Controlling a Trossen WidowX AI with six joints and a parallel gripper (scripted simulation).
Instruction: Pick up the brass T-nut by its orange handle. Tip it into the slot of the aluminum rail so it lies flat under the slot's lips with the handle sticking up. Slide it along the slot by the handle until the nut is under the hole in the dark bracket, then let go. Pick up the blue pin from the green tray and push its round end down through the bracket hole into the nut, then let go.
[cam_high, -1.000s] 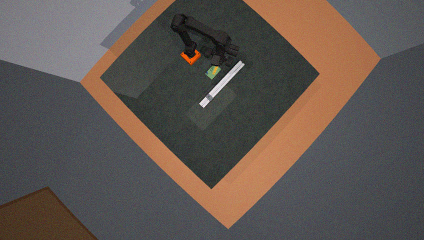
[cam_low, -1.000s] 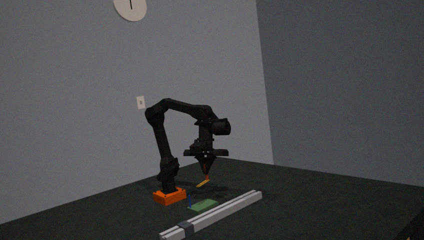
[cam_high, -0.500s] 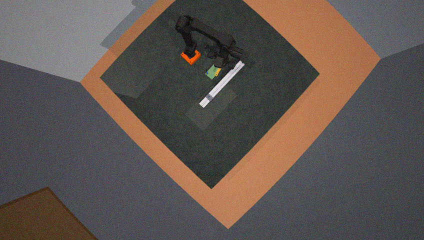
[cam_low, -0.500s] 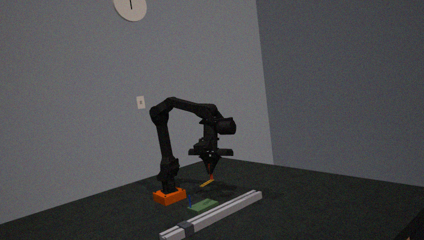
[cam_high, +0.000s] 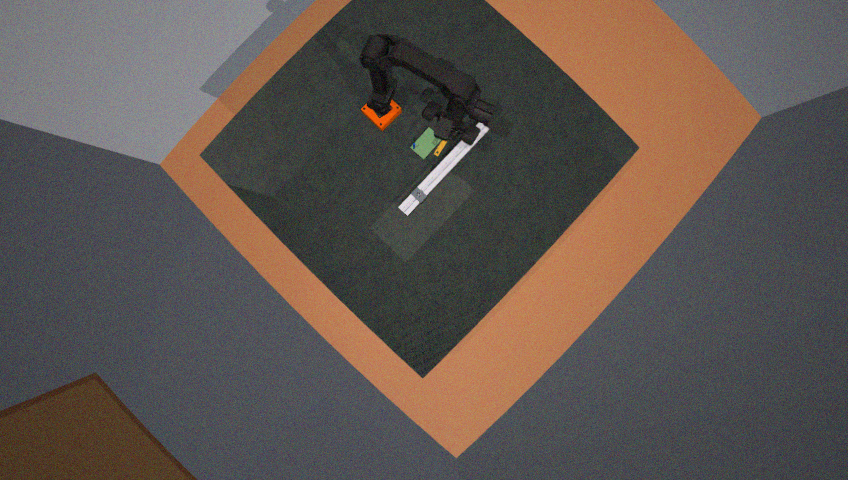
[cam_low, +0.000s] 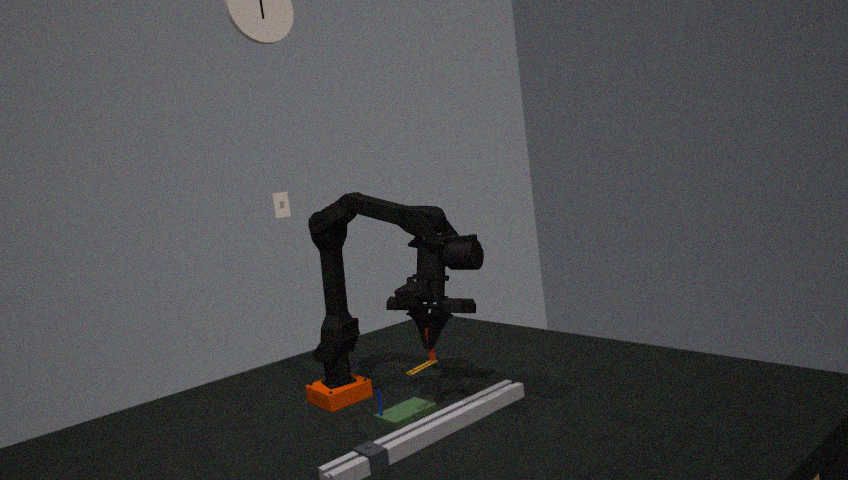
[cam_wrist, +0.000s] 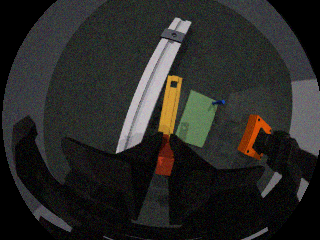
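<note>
The orange handle (cam_low: 432, 355) (cam_wrist: 165, 163) is clamped between the fingertips of the gripper (cam_low: 429, 346) (cam_wrist: 166, 136). The brass nut (cam_high: 439, 148) (cam_low: 422, 367) (cam_wrist: 170, 106) is suspended from the handle, above the dark table (cam_high: 333, 237) (cam_low: 238, 440) and outside the slot of the rail (cam_high: 443, 169) (cam_low: 452, 419) (cam_wrist: 145, 95). The bracket (cam_high: 418, 194) (cam_low: 371, 453) (cam_wrist: 173, 35) is mounted across the rail near one end. The blue pin (cam_high: 413, 145) (cam_low: 379, 402) (cam_wrist: 219, 102) is held upright at one end of the green tray (cam_high: 423, 144) (cam_low: 404, 410) (cam_wrist: 198, 117).
</note>
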